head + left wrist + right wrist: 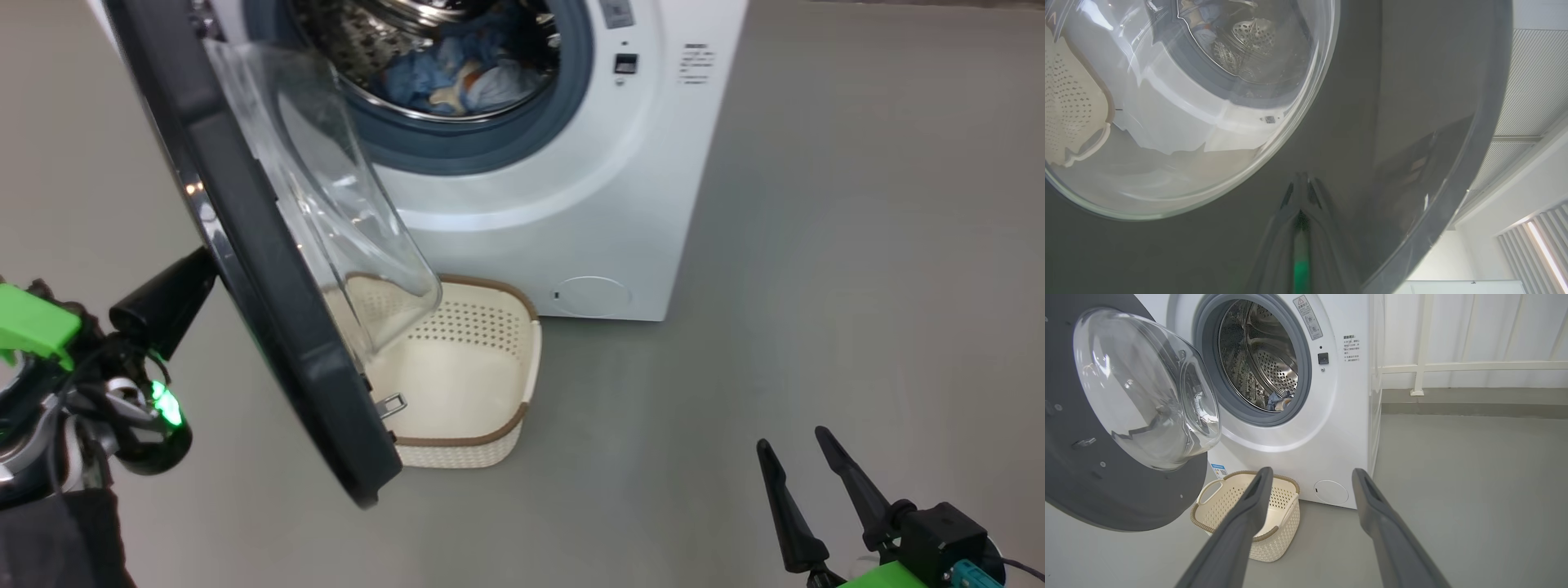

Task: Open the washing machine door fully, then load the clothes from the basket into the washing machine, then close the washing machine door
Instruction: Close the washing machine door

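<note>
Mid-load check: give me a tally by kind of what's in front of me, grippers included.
washing machine: 1
washing machine door: 1
basket: 1
clothes bundle, in the drum: 1
round white flap: 1
grippers: 2, left gripper and right gripper
Total: 7

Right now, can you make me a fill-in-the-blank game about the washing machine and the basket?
1. The clothes lie inside the washing machine's steel ____.
2. The basket on the floor is ____.
3. The washing machine door stands ____.
4. The left gripper's jaws are ____, while the right gripper's jaws stand apart.
Missing words: drum; empty; open; shut.
</note>
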{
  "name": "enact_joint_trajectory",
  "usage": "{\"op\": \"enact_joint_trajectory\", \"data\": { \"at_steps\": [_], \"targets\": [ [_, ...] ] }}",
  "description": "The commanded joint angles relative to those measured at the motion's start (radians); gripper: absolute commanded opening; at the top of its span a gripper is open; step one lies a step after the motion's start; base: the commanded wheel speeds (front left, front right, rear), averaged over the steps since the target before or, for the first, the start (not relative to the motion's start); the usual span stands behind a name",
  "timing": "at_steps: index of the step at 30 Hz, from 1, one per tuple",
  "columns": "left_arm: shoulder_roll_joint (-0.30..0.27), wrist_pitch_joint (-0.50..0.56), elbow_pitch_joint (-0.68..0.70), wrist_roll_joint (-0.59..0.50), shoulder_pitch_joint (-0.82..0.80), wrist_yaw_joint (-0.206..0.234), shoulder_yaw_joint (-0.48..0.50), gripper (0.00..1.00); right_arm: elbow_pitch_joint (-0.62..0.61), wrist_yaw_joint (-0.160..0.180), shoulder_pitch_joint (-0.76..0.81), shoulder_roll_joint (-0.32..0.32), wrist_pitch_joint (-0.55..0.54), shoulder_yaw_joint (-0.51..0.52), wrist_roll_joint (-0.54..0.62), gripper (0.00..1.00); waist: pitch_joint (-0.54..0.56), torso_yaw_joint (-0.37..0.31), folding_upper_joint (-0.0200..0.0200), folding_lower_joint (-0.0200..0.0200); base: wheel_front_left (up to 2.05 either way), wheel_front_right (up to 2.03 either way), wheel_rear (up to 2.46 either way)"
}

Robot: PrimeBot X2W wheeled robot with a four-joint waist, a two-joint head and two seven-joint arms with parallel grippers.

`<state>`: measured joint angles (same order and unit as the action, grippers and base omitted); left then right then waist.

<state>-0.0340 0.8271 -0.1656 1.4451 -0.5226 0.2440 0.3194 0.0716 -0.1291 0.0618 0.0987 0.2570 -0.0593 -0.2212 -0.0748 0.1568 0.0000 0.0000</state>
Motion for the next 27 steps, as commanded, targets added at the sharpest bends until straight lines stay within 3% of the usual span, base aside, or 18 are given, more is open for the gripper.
{"op": "enact_joint_trajectory", "data": {
  "at_steps": [1, 17, 27],
  "targets": [
    [-0.019, -0.007, 0.014, 0.007, -0.043, -0.018, -0.003, 0.0, -0.022, -0.002, -0.023, 0.003, 0.005, -0.031, -0.002, 1.0, 0.01, -0.038, 0.0, 0.0, 0.0, 0.0, 0.0],
    [-0.016, -0.193, -0.149, 0.063, -0.133, -0.121, -0.129, 0.0, -0.016, -0.002, -0.032, 0.002, 0.005, -0.042, -0.004, 1.0, 0.013, -0.178, 0.0, 0.0, 0.0, 0.0, 0.0],
    [-0.016, -0.273, -0.281, 0.067, -0.194, -0.2, -0.18, 0.0, -0.013, -0.002, -0.032, 0.0, 0.005, -0.043, -0.004, 1.0, 0.025, -0.223, 0.0, 0.0, 0.0, 0.0, 0.0]
  ]
}}
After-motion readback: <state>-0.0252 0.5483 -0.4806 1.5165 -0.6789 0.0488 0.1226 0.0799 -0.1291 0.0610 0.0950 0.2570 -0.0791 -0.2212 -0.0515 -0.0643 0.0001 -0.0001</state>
